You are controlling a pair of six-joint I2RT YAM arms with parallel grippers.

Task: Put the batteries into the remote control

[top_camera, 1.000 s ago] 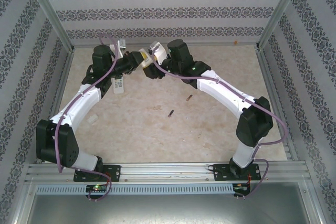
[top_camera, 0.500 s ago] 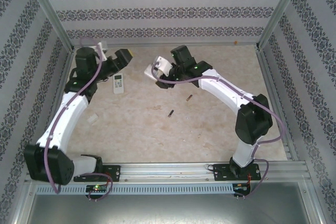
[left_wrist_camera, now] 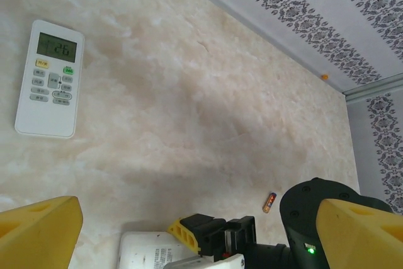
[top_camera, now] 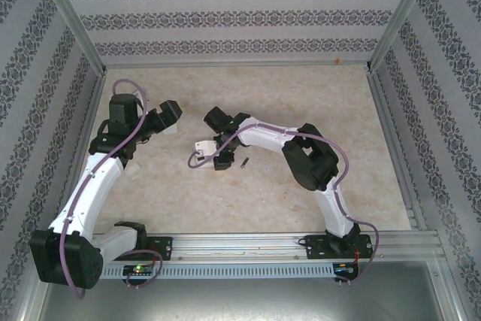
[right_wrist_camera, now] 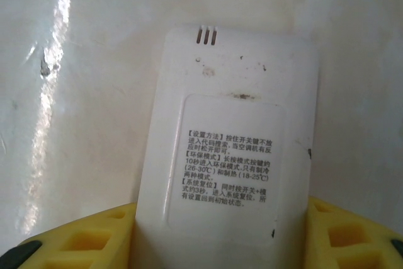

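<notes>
My right gripper (right_wrist_camera: 223, 234) is shut on a white remote control (right_wrist_camera: 233, 130), back side up with its printed label showing. In the top view the held remote (top_camera: 201, 144) hangs low over the middle of the table at the right gripper (top_camera: 214, 148). One battery (top_camera: 244, 161) lies just right of it, and the other is seen as a small cylinder (left_wrist_camera: 269, 202) in the left wrist view. My left gripper (left_wrist_camera: 198, 212) is open wide with nothing in it, up at the left (top_camera: 169, 114). A second remote (left_wrist_camera: 49, 79) lies face up on the table, display lit.
A small white piece (top_camera: 134, 172) lies on the table by the left arm. Patterned walls and metal posts (top_camera: 71, 24) close in the table on three sides. A tiny orange speck (left_wrist_camera: 324, 77) sits at the foot of the back wall.
The left gripper has opened and drawn back to the left. The right arm has folded in, carrying the white remote from the far middle down toward the table's centre.
</notes>
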